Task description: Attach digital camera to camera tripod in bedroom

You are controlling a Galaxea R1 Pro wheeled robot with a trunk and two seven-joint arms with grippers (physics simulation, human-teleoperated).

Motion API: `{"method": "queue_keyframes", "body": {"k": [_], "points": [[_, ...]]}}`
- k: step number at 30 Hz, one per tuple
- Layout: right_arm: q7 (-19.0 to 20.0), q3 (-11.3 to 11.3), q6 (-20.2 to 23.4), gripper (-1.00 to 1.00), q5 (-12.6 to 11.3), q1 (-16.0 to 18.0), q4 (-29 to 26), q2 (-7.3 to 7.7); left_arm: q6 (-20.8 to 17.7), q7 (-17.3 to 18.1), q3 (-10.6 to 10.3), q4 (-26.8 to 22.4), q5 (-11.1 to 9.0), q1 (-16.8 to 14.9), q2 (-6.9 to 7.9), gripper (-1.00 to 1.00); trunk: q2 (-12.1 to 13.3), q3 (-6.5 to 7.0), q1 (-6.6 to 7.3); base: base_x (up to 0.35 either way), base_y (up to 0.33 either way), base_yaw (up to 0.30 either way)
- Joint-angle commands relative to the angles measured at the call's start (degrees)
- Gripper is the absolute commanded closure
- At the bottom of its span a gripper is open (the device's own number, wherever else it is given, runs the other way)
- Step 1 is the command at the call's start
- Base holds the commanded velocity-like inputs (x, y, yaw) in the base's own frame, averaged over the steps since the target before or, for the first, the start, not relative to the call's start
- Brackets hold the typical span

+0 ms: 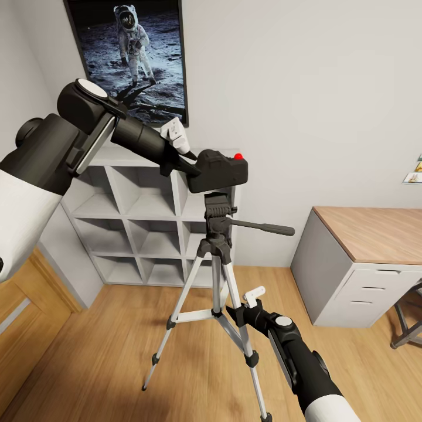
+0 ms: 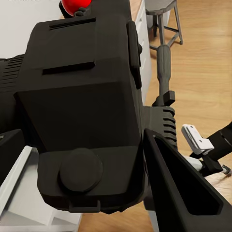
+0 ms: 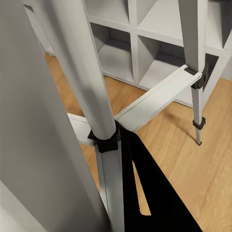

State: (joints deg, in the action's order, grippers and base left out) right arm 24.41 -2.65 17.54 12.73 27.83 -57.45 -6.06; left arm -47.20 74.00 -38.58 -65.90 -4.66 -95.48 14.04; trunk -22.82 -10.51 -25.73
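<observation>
My left gripper (image 1: 196, 167) is shut on the black digital camera (image 1: 220, 171), whose red button (image 1: 238, 156) faces up. The camera is level, directly over the black head (image 1: 218, 212) of the camera tripod, at most a hair above it; I cannot tell whether they touch. In the left wrist view the camera (image 2: 82, 96) is close up, with the tripod head (image 2: 162, 121) and pan handle (image 2: 164, 67) behind it. My right gripper (image 1: 234, 310) is shut on a silver tripod leg (image 1: 231, 287). In the right wrist view a black finger (image 3: 145, 193) lies against that leg (image 3: 84, 72).
A white cube shelf (image 1: 140, 234) stands right behind the tripod, below an astronaut picture (image 1: 132, 53). A grey desk with a wooden top (image 1: 375, 234) and a stool (image 1: 410, 319) stand to the right. A wooden door (image 1: 23, 310) is at the left. Light plank floor lies around the legs.
</observation>
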Motion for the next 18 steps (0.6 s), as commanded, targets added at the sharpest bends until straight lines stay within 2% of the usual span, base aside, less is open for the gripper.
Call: {"method": "queue_keyframes", "body": {"k": [1, 18], "points": [[0.29, 0.19, 0.02, 1.0, 1.78, 0.03, 1.72, -0.01, -0.35, -0.19, -0.18, -0.02, -0.38, -0.1, 0.07, 1.0, -0.1, -0.13, -0.05, 0.0, 0.0, 0.0], [0.29, 0.19, -0.08, 1.0, 1.78, 0.03, 1.72, -0.01, -0.32, -0.78, -0.18, 0.14, -0.08, 0.27, 0.07, 1.0, -0.1, -0.13, -0.05, 0.0, 0.0, 0.0]]}}
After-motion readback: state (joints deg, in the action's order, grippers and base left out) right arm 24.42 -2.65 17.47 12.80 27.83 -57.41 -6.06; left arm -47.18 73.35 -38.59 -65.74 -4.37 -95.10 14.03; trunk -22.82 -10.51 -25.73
